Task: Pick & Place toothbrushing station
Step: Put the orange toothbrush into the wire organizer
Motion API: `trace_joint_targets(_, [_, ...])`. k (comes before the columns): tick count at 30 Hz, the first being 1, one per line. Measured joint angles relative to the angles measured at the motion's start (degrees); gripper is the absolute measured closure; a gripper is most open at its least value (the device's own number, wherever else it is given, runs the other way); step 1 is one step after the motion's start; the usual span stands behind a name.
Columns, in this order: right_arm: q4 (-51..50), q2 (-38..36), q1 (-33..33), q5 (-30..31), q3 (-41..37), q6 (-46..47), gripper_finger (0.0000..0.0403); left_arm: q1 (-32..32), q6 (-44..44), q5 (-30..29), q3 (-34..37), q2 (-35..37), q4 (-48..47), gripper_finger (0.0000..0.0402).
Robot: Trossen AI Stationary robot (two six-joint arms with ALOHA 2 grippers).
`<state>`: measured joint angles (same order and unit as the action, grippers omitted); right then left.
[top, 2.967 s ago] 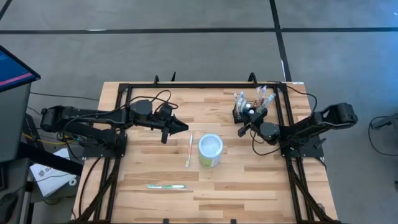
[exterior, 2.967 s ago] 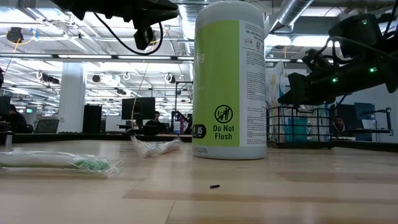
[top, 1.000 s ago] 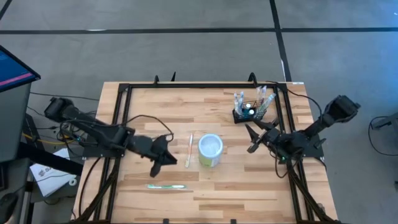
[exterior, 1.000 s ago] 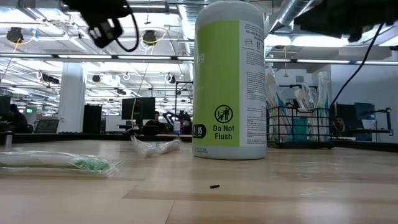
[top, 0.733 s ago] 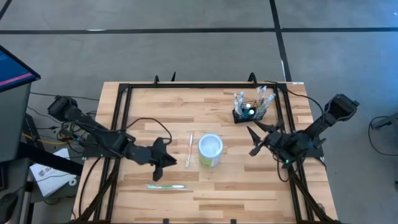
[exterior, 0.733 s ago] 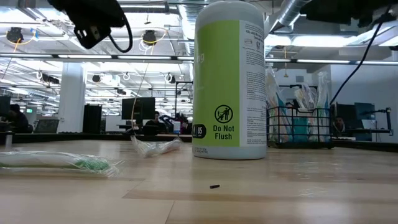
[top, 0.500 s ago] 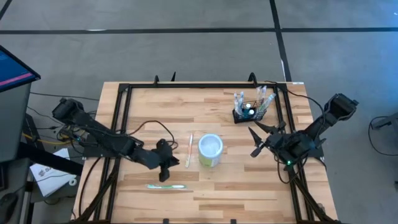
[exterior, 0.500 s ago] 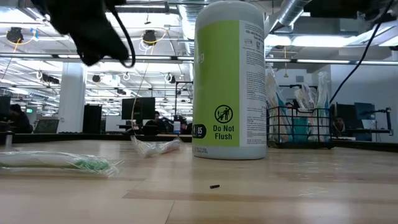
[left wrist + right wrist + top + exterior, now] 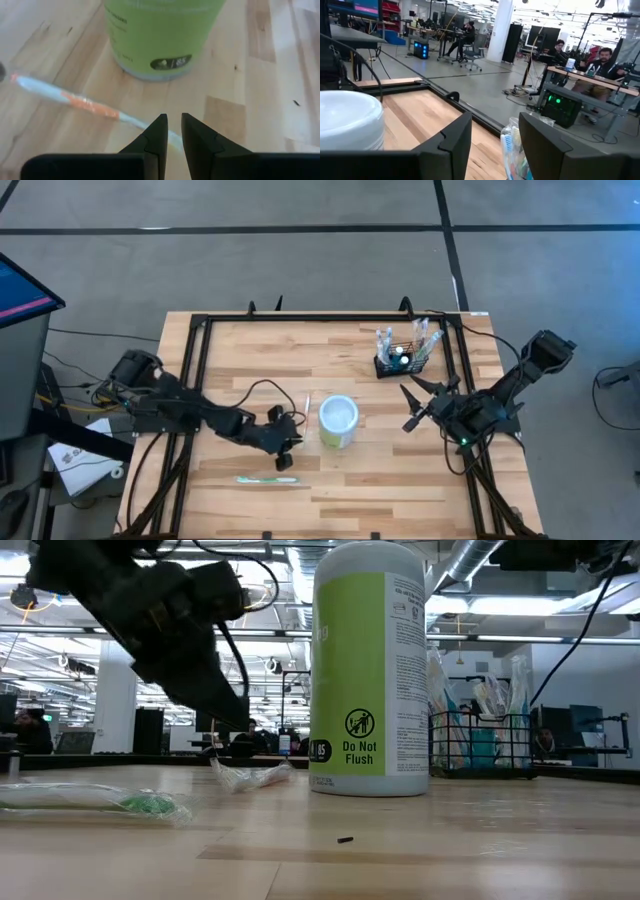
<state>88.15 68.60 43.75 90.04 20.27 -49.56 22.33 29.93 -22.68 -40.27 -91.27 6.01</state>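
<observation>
High view: left end effector (image 9: 285, 448) nearly together beside cup (image 9: 338, 421); right end effector (image 9: 409, 406) apart near basket (image 9: 401, 360).

Two dark jointed arms, looping black cables, tapered black claws.

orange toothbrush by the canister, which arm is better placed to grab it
Left. The left gripper hangs right above the orange toothbrush, fingers a narrow gap apart. The right gripper is open, across the canister, near the basket.
</observation>
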Motion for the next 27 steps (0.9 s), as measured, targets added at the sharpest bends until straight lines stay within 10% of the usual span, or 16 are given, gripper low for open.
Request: trace_joint_targets(27, [-2.7, 0.0, 0.0, 0.0, 0.0, 1.2, 0.0249, -10.0, -7.4, 0.1, 0.0, -10.7, 9.3, 0.0353])
